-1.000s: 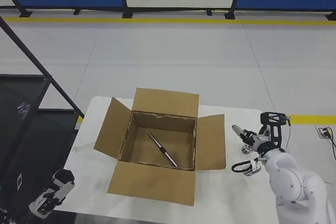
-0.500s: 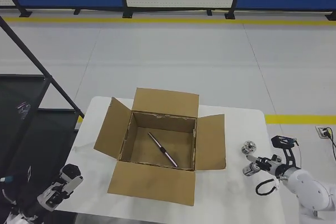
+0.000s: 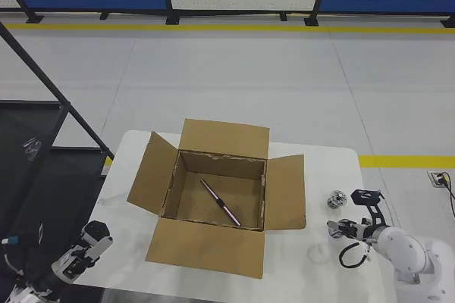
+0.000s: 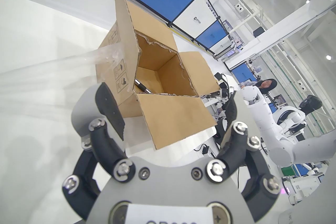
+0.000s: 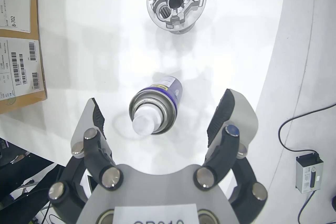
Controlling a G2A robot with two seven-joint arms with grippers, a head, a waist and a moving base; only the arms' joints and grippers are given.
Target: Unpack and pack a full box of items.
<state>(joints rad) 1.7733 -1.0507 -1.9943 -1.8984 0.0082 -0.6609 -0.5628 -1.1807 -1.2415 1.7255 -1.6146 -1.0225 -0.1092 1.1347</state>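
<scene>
Right claw [image 5: 159, 107] lowered around spray can [image 5: 168, 88] — spread, left claw [image 4: 168, 101] spread too

Clearance, top view: box takes mid-frame, right strip is tight.
Box [image 3: 216, 198] with all four flaps splayed covers the middle of the worktop [image 3: 318, 261]. Its mouth is open from above, and only a thin rod [image 3: 220, 201] lies diagonally on its floor. Right of the right flap, a narrow strip holds the metal part [image 3: 334, 199] and, just below it in frame, the standing spray can [image 3: 334, 227], with a gap between them. The right gripper [image 5: 160, 100] has its fingers spread wide of the can on both sides. There is bare worktop at lower right. A black rack [image 3: 23, 129] bounds frame left.
</scene>
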